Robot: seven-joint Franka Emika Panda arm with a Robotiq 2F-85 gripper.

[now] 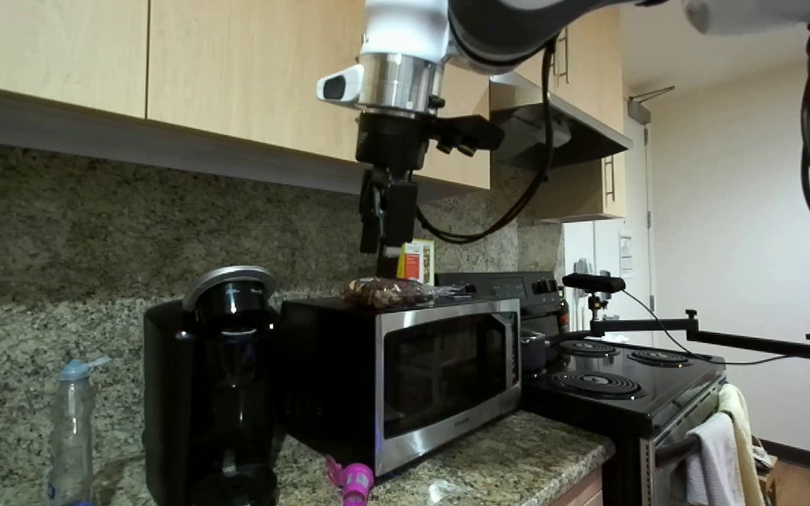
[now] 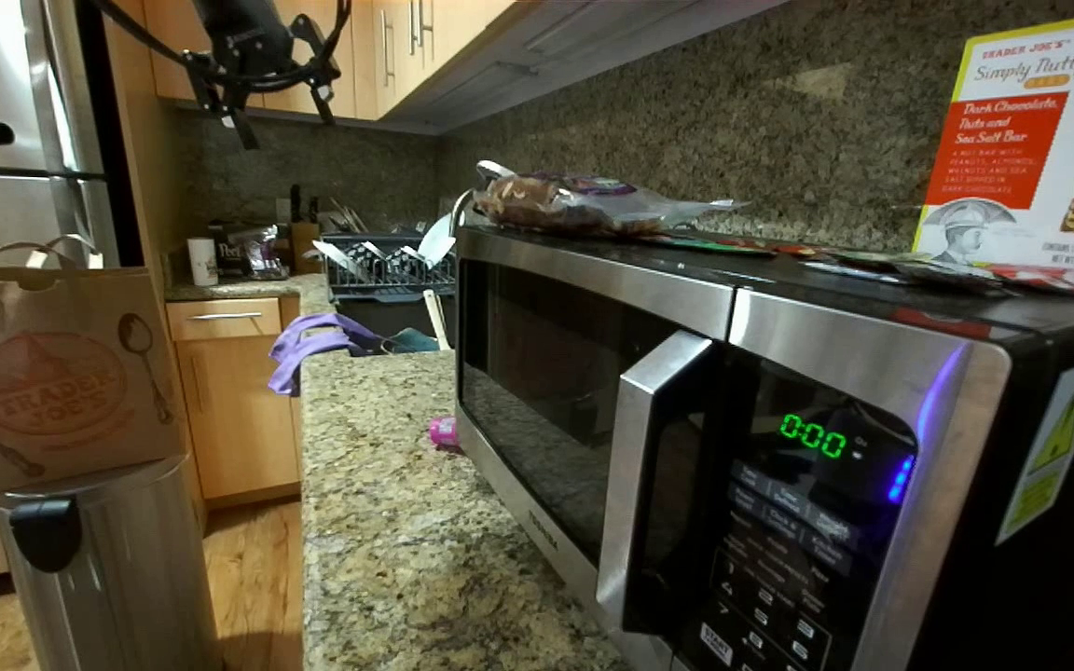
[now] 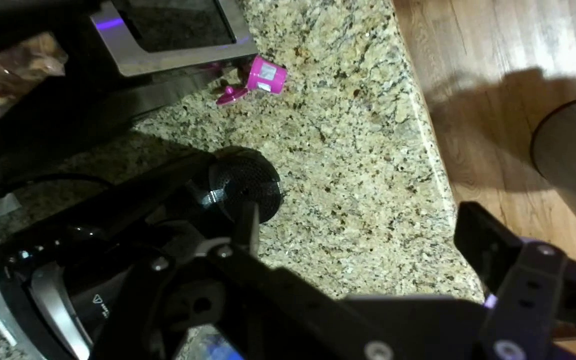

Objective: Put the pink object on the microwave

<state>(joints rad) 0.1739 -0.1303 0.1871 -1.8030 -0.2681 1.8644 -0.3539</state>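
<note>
The pink object [image 1: 357,485] is a small magenta cup-like item lying on the counter, with its pink lid [image 3: 231,95] right beside it. It sits close to the front corner of the microwave [image 1: 447,372], on the coffee maker's side. In an exterior view only part of the pink object [image 2: 444,431] shows past the silver microwave [image 2: 546,345]. The wrist view has the pink object [image 3: 266,75] near the top, beyond the fingertips. My gripper [image 3: 360,215] is high above the counter, jaws wide apart and nothing between them. Both exterior views show the gripper [image 1: 382,254] raised well above the pink object.
A black coffee maker [image 1: 211,393] stands beside the microwave. On the microwave lie a bagged brownish food item [image 2: 565,200], flat packets [image 2: 910,266] and an upright bar box [image 2: 1012,140]. A clear bottle [image 1: 73,436] is at the counter's end. Cabinets [image 1: 257,84] hang close behind the arm.
</note>
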